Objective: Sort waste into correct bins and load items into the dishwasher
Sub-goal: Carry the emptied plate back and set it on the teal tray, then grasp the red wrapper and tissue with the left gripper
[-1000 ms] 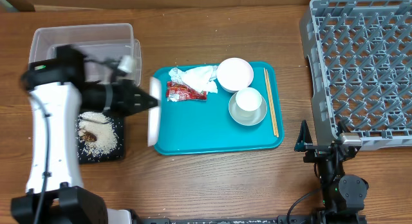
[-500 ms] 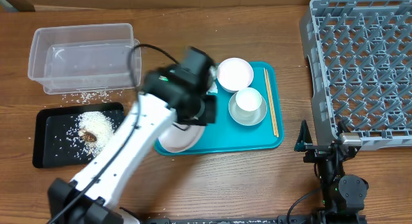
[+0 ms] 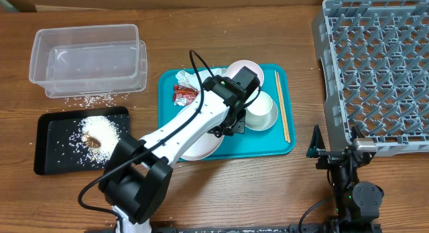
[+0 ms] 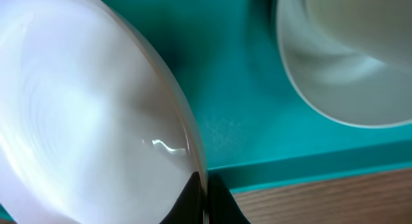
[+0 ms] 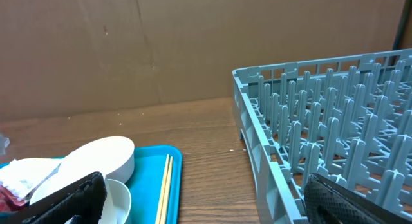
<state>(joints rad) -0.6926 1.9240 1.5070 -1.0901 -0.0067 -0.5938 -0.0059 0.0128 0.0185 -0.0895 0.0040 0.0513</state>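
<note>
Left wrist view: the left hand (image 4: 205, 198) pinches the plate (image 4: 84, 114) by its rim, tray (image 4: 238, 82) just beneath, likely for setting it down there.

Even bright light, soft shadows, left wrist close-up blurred, plate (image 4: 77, 121) glinting

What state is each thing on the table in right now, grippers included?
plate: gripped by its rim
left gripper: shut on plate
right gripper: open, empty
clear tub: looks empty
black tray: holds rice and scraps
dish rack: empty
cup: upright in grey dish
napkin: crumpled, on teal tray
</note>
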